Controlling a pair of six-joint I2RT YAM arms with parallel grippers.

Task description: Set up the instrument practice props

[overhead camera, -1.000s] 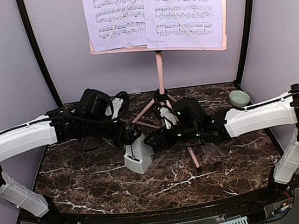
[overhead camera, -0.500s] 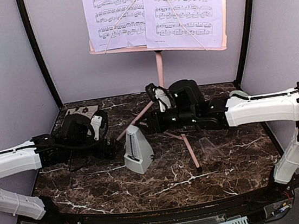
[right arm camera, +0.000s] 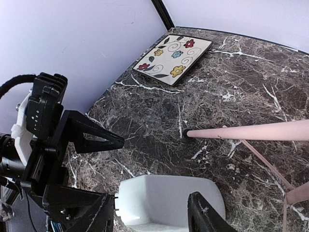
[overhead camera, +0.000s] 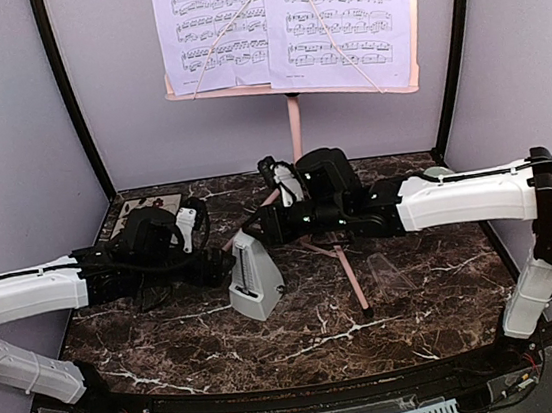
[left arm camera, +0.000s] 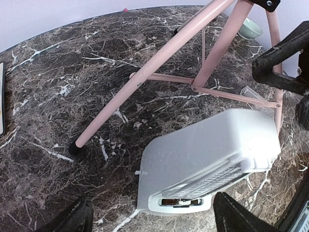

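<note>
The pink music stand (overhead camera: pixel 296 128) stands at the back centre, its tripod legs (left arm camera: pixel 145 77) on the table. Lavender sheet-music pages (overhead camera: pixel 284 24) rest on its plate. The light-grey metronome (overhead camera: pixel 255 282) stands upright in front of the stand, and its clear cover (overhead camera: pixel 390 273) lies apart on the table to the right. My left gripper (overhead camera: pixel 220 266) is open and empty just left of the metronome (left arm camera: pixel 207 159). My right gripper (overhead camera: pixel 262 231) is open and empty just behind and above the metronome (right arm camera: pixel 169 198); its fingers straddle it without touching.
A floral square tile (overhead camera: pixel 150 204) lies at the back left, also in the right wrist view (right arm camera: pixel 172 59). A pale-green bowl (overhead camera: pixel 441 180) sits at the back right. Black frame posts and lavender walls enclose the table.
Both grippers drew back from the metronome. The left gripper has since come back right towards it, and the right gripper shifted slightly left behind it. The metronome stands uncovered.
</note>
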